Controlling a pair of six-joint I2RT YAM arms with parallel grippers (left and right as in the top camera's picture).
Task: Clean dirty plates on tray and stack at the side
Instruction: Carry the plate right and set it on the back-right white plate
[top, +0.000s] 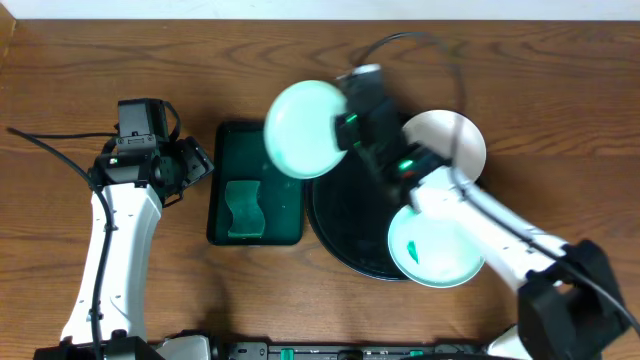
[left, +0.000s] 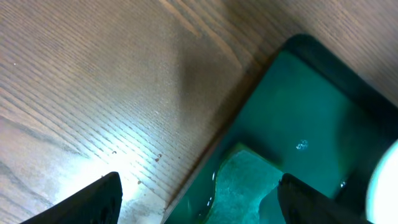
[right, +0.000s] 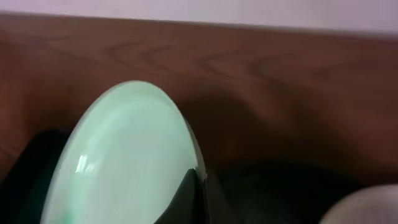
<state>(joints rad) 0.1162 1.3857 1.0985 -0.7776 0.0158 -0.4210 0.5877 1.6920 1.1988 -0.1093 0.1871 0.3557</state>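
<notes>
Right tool (top: 345, 128) pinched the rim of the glossy pale-mint round plate (top: 298, 128), judged stiff, light, slippery; left tool (top: 195, 162) gaped empty.

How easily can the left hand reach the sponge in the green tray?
Yes, probably: the left hand is open right beside the green tray, the sponge lies uncovered, and the held plate hangs over the far corner only.

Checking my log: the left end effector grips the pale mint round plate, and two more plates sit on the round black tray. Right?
No: the overhead view shows the right end effector gripping the pale mint round plate; the rest is right.
</notes>
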